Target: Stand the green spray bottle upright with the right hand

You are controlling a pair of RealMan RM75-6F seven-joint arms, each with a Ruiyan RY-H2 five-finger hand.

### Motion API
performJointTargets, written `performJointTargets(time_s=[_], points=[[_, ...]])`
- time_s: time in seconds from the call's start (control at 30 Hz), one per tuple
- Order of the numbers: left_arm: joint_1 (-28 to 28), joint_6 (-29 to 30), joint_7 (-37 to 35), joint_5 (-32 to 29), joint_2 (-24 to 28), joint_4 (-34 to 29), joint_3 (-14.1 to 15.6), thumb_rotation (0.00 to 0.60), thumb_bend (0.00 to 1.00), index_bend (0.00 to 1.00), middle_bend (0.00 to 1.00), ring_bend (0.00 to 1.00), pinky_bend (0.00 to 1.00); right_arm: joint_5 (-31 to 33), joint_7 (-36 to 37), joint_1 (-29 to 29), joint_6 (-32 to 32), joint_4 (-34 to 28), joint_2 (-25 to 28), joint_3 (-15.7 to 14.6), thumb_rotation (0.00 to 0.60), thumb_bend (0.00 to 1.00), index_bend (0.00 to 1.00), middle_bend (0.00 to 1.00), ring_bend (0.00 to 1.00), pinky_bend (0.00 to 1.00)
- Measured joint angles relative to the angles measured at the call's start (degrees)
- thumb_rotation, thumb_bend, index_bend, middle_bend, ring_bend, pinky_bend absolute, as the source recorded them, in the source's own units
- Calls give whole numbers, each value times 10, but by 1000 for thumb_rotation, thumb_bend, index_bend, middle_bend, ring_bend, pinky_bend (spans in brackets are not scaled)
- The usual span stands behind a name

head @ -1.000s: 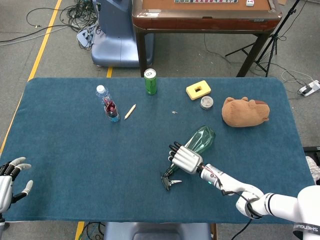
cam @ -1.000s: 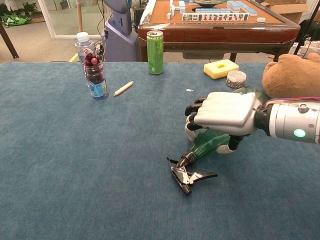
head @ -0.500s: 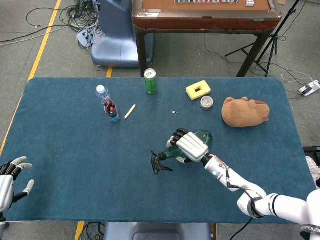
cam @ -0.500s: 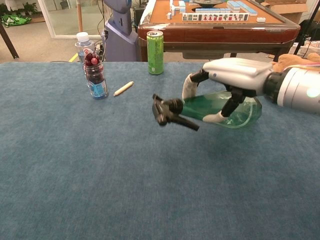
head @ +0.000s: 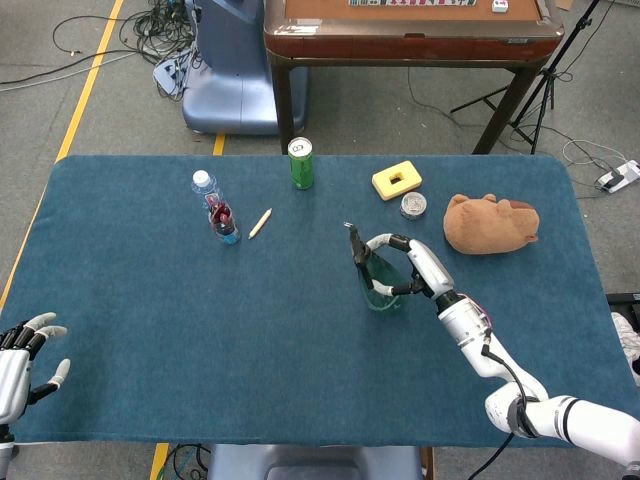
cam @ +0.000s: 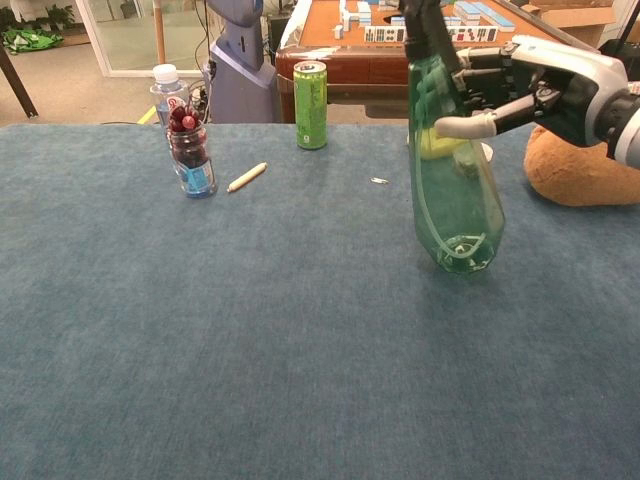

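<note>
The green spray bottle (head: 379,278) (cam: 452,175) stands almost upright, nozzle end up, leaning slightly. My right hand (head: 412,264) (cam: 522,82) grips it around the upper body and neck from the right side. Its rounded base is at or just above the blue table cloth (head: 150,300); I cannot tell whether it touches. The black trigger head shows in the head view and runs off the top of the chest view. My left hand (head: 22,362) hovers at the table's near left corner, holding nothing, fingers spread.
A green can (head: 301,163) (cam: 311,91), a clear bottle with red contents (head: 216,208) (cam: 187,135) and a wooden stick (head: 260,222) lie at the back left. A yellow block (head: 396,180), a small tin (head: 413,205) and a brown plush (head: 490,223) (cam: 580,165) sit behind the right hand.
The right hand lifted the bottle off the cloth, swung it from lying down to nearly upright, and carried it farther back on the table. The left hand stayed put.
</note>
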Motion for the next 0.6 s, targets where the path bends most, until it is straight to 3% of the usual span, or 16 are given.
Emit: performJointTargets(time_s=[0.27,0.6], points=[[1,-1,1,-1,-1,0,1,600,333,362,230,212,238,26,120,-12,-28,7,-14,16,600,397,691,438,256,187],[3,4,-7,0,-3,8,0,600,333,362,230,212,238,-40,200,-7,-27,45,-34,1,600,290,691,410,256,187]])
